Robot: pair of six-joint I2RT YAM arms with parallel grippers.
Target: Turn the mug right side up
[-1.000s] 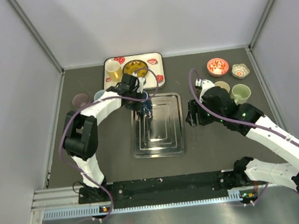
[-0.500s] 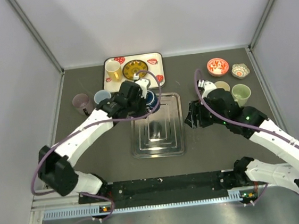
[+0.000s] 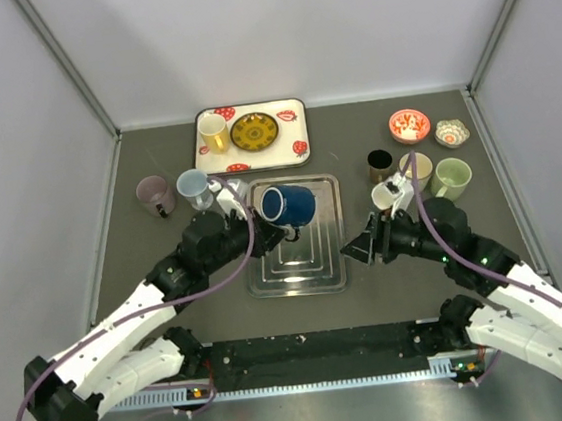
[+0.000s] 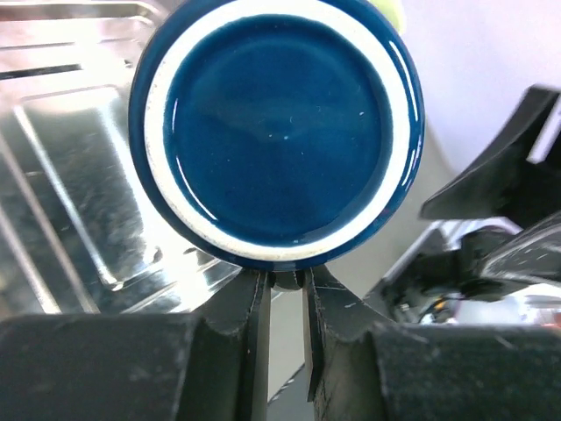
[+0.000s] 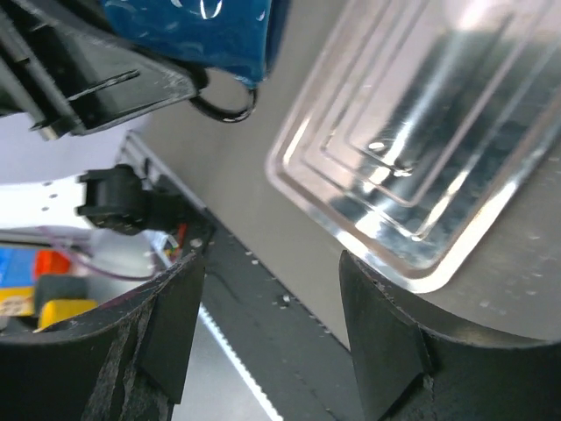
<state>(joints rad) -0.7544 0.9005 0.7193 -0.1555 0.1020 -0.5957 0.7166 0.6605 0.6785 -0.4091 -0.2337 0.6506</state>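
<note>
Plainly, the left gripper [image 4: 285,282] has its jaws drawn almost together on a thin dark part at the lower edge of the blue mug [image 4: 276,132]. This is probably the handle, though the wrist view hides the exact contact. The mug hangs on its side in the air over the far end of the metal tray [image 3: 317,267], its white-ringed round face turned toward the wrist.

So narrow a pinch is the main hazard. As the wrist rolls the mug upright, its weight sits off to one side of the fingers, and it could swing or slip out and drop onto the tray. Set down across one of the tray's stepped ridges, it might rock.

The right gripper [image 5: 272,329], jaws wide apart and empty, hovers just beside the tray's right edge, so a broad swing that way risks a clash. A light blue cup [image 3: 194,186] and a purple mug [image 3: 154,194] stand near on the left. The tray's middle looks the freest spot.
</note>
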